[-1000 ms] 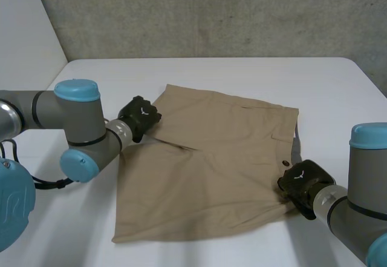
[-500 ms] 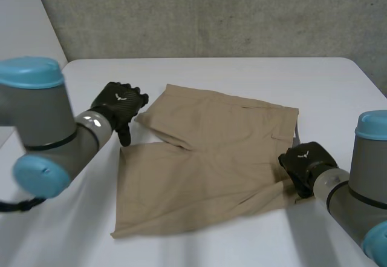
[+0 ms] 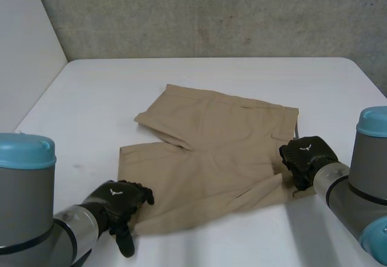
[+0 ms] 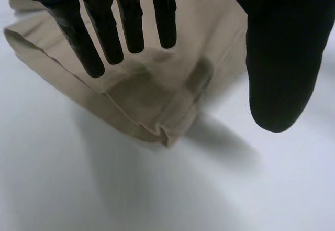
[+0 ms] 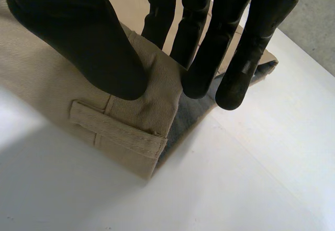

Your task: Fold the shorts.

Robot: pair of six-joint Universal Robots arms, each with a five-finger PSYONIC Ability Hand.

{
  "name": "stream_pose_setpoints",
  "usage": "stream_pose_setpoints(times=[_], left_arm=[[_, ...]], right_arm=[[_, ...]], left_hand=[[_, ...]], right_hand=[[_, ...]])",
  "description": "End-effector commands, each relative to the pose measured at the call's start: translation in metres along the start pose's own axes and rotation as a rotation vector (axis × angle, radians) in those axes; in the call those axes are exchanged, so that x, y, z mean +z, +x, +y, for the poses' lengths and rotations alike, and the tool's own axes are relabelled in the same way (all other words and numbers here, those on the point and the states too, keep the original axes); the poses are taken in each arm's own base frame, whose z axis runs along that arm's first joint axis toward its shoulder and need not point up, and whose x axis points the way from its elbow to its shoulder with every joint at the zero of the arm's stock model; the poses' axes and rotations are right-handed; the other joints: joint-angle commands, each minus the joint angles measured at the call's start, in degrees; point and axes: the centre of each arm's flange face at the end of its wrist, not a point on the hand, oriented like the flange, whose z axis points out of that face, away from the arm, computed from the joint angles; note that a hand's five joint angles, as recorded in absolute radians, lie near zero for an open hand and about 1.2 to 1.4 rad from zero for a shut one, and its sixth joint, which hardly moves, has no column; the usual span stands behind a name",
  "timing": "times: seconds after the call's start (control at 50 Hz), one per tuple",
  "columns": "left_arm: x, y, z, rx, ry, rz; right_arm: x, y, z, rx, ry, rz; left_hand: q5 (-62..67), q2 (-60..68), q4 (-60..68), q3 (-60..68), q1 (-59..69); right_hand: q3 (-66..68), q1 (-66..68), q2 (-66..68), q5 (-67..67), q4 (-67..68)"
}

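Observation:
The tan shorts (image 3: 211, 152) lie spread in the middle of the white table (image 3: 91, 109), with the waistband toward my right arm and the leg hems toward my left. My left hand (image 3: 115, 203) hovers at the near hem corner (image 4: 157, 105). Its fingers (image 4: 110, 32) are straight and spread, its thumb stands apart, and it holds nothing. My right hand (image 3: 305, 157) is at the near waistband corner (image 5: 63, 89). There the thumb (image 5: 78, 32) pinches the cloth against the fingers, just above a belt loop (image 5: 118, 131).
Bare white tabletop surrounds the shorts on every side. A grey concrete wall (image 3: 211, 13) runs behind the table's far edge. The grey inner lining (image 5: 191, 121) of the waistband shows under my right fingertips.
My left hand let go of the far leg's edge, opened, and swung back to the near hem corner. My right hand kept its pinch and drew the waistband corner slightly away.

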Motion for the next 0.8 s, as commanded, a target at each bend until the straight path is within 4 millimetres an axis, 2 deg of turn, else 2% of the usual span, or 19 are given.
stream_pose_setpoints(times=[0.02, 0.08, 0.16, 0.22, 0.26, 0.28, 0.38, 0.4, 0.44, 0.48, 0.54, 0.58, 0.6, 0.62, 0.66, 0.7, 0.74, 0.76, 0.8], left_arm=[[0.018, -0.007, 0.002, 0.009, 0.03, -0.076], [0.025, -0.012, -0.002, 0.01, 0.065, -0.126], [0.034, -0.019, -0.022, 0.024, 0.165, -0.175], [0.038, -0.022, -0.05, 0.077, 0.273, -0.197], [0.042, -0.024, -0.066, 0.111, 0.335, -0.214], [0.049, -0.028, -0.085, 0.15, 0.406, -0.241], [0.07, -0.038, -0.132, 0.241, 0.556, -0.309], [0.079, -0.042, -0.148, 0.266, 0.603, -0.333], [0.09, -0.044, -0.162, 0.292, 0.648, -0.35], [0.107, -0.046, -0.182, 0.319, 0.709, -0.373], [0.128, -0.047, -0.195, 0.335, 0.756, -0.389], [0.15, -0.049, -0.205, 0.342, 0.802, -0.39], [0.158, -0.049, -0.209, 0.345, 0.819, -0.391], [0.176, -0.051, -0.213, 0.352, 0.852, -0.4], [0.192, -0.053, -0.216, 0.357, 0.88, -0.414], [0.216, -0.056, -0.214, 0.37, 0.921, -0.429], [0.229, -0.056, -0.21, 0.385, 0.949, -0.417], [0.235, -0.054, -0.207, 0.396, 0.96, -0.402], [0.249, -0.049, -0.197, 0.425, 0.982, -0.355]], right_arm=[[0.0, 0.0, 0.001, 0.001, 0.002, 0.003], [0.0, 0.0, 0.001, 0.001, 0.002, 0.003], [0.0, 0.002, -0.003, 0.0, 0.016, 0.01], [0.001, 0.003, -0.007, -0.003, 0.03, 0.015], [0.002, 0.007, -0.016, -0.003, 0.062, 0.029], [0.003, 0.008, -0.019, -0.005, 0.076, 0.036], [0.015, 0.023, -0.051, -0.015, 0.221, 0.11], [0.017, 0.025, -0.056, -0.015, 0.243, 0.124], [0.022, 0.03, -0.066, -0.016, 0.286, 0.152], [0.038, 0.035, -0.074, -0.019, 0.325, 0.19], [0.064, 0.044, -0.085, -0.036, 0.369, 0.255], [0.076, 0.047, -0.089, -0.049, 0.388, 0.288], [0.089, 0.05, -0.093, -0.065, 0.406, 0.316], [0.1, 0.051, -0.093, -0.074, 0.42, 0.329], [0.113, 0.052, -0.095, -0.088, 0.442, 0.355], [0.138, 0.052, -0.093, -0.111, 0.463, 0.377], [0.156, 0.048, -0.087, -0.131, 0.462, 0.38], [0.171, 0.047, -0.081, -0.15, 0.458, 0.393], [0.185, 0.045, -0.076, -0.17, 0.457, 0.402]], left_hand=[[30.3, 30.3, 30.4, 30.3, 30.8], [58.3, 58.2, 58.4, 58.3, 58.7], [58.7, 58.6, 58.8, 58.7, 59.2], [58.7, 58.6, 58.8, 58.7, 59.2], [58.7, 58.6, 58.8, 58.7, 59.2], [58.7, 58.6, 58.8, 58.7, 59.2], [58.7, 58.6, 58.8, 58.7, 59.2], [58.7, 58.6, 58.8, 58.7, 59.2], [58.7, 58.6, 58.8, 58.7, 59.2], [58.7, 58.6, 58.8, 58.7, 59.2], [58.7, 58.6, 58.8, 58.7, 59.2], [58.7, 58.6, 58.8, 58.7, 59.2], [58.7, 58.6, 58.8, 58.7, 59.2], [58.7, 58.6, 58.8, 58.7, 59.2], [58.7, 58.6, 58.8, 58.7, 59.2], [58.7, 58.6, 58.8, 58.7, 59.2], [58.7, 58.6, 58.8, 58.7, 59.2], [58.7, 58.6, 58.8, 58.7, 59.2], [58.7, 58.6, 58.8, 58.7, 59.2]], right_hand=[[11.7, 24.1, 12.5, 13.4, 11.7], [11.7, 24.1, 12.5, 13.4, 11.7], [11.7, 24.1, 12.5, 13.4, 11.7], [11.7, 24.1, 12.5, 13.4, 11.7], [11.7, 24.1, 12.5, 13.4, 11.7], [11.7, 24.1, 12.5, 13.4, 11.7], [11.7, 24.1, 12.5, 13.4, 11.7], [11.7, 24.1, 12.5, 13.4, 11.7], [11.7, 24.1, 12.5, 13.4, 11.7], [11.7, 24.1, 12.5, 13.4, 11.7], [11.7, 24.1, 12.5, 13.4, 11.7], [11.7, 24.1, 12.5, 13.4, 11.7], [11.7, 24.1, 12.5, 13.4, 11.7], [11.7, 24.1, 12.5, 13.4, 11.7], [11.7, 24.1, 12.5, 13.4, 11.7], [11.7, 24.1, 12.5, 13.4, 11.7], [11.7, 24.1, 12.5, 13.4, 11.7], [11.7, 24.1, 12.5, 13.4, 11.7], [11.7, 24.1, 12.5, 13.4, 11.7]])
